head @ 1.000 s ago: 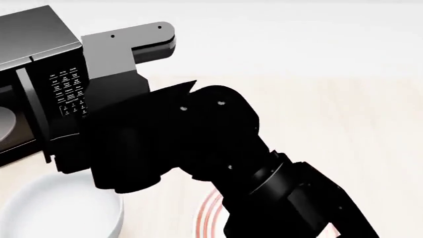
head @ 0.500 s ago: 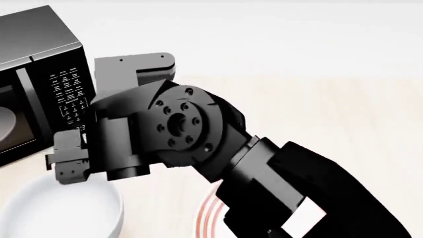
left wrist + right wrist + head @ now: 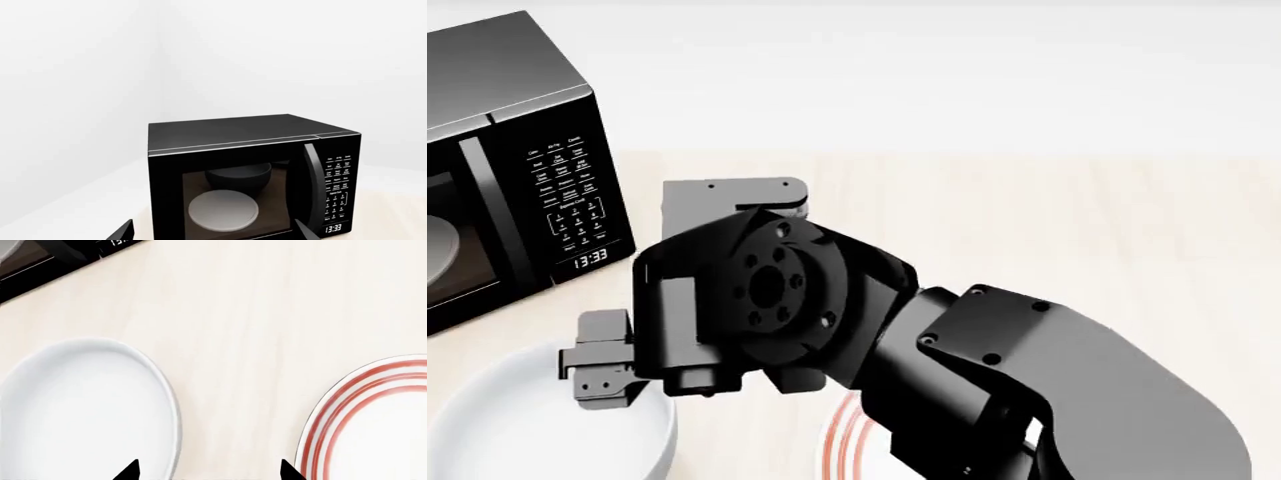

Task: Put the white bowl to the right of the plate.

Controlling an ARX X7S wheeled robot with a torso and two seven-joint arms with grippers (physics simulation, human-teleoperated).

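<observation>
white bowl (image 3: 83, 410) sitting empty left of the plate (image 3: 373, 420), bare wood between | your right gripper (image 3: 208, 471) hanging over that gap, fingers wide, gripping nothing | microwave (image 3: 250, 175) beyond the bowl showing a pale disc (image 3: 223, 210) and dark bowl (image 3: 238, 176) | left fingers wide apart

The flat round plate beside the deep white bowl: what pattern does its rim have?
Three thin concentric red-orange rings on the white plate, clearest in the right wrist view.

My head camera looks forward and down over my right arm (image 3: 961, 370) at a pale table (image 3: 1068, 230). My right wrist camera looks almost straight down, close to the white bowl (image 3: 80, 410) and plate (image 3: 380, 425). My left wrist camera faces the black microwave (image 3: 253, 175) level-on; all three views share it.
</observation>
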